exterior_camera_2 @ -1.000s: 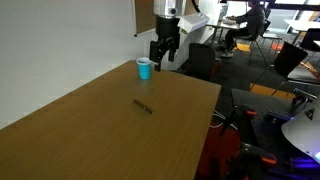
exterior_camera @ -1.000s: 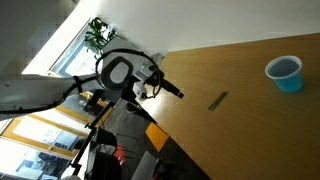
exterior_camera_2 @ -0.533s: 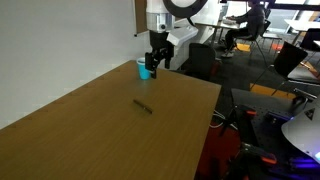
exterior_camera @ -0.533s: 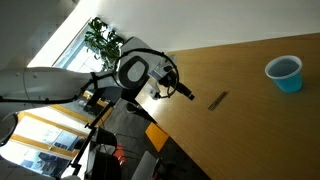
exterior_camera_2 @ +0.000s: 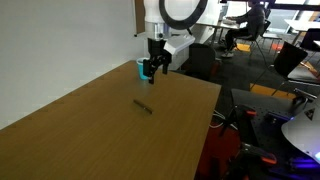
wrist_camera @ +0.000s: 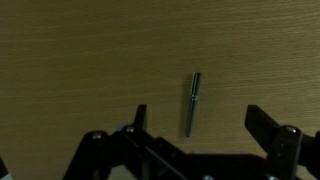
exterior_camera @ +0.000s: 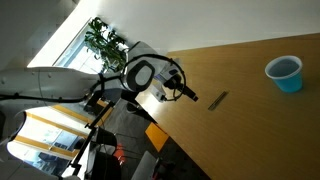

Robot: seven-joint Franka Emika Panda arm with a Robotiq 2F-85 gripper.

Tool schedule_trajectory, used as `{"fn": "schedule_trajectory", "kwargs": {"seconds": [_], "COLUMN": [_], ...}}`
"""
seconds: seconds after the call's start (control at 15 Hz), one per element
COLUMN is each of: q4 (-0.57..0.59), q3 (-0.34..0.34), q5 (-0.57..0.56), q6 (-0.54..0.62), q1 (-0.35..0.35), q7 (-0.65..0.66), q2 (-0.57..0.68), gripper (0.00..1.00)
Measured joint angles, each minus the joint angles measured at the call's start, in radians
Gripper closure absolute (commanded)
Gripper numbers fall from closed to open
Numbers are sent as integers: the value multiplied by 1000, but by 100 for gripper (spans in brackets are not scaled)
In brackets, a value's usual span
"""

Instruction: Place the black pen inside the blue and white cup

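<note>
Over the wooden surface (exterior_camera: 250, 130) the hand (exterior_camera: 190, 95) hovers, fingers spread apart and empty. The blue and white cup (exterior_camera: 285, 73) stands upright, well apart. The black pen (exterior_camera: 217, 100) lies flat between them in an exterior view, with the hand at its 9 o'clock and the cup at its 2 o'clock; in the wrist view it runs 12 to 6. Step, as judged: approach for the grasp. Next: descend straight, then close across the shaft.

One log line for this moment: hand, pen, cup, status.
black pen: flat on table, unheld | hand: open, over pen | blue and white cup: upright, apart from pen | status: grasp pending
</note>
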Motion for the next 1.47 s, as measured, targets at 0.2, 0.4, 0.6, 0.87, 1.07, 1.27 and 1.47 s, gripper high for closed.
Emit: {"fn": "schedule_trajectory", "kwargs": {"seconds": [0.2, 0.4, 0.6, 0.87, 1.07, 1.27, 1.47], "q4": [4, 26, 80, 164, 217, 267, 311], "q3": [0, 0, 0, 0, -5, -27, -44], "q5": [21, 48, 91, 132, 140, 140, 140], "q6": [94, 152, 164, 193, 235, 246, 246], "q1": [6, 12, 20, 28, 33, 48, 59], "q7": [0, 9, 13, 15, 34, 57, 73], "q2": [82, 164, 241, 326, 383, 438, 483], "gripper": [0, 0, 0, 0, 0, 0, 0]}}
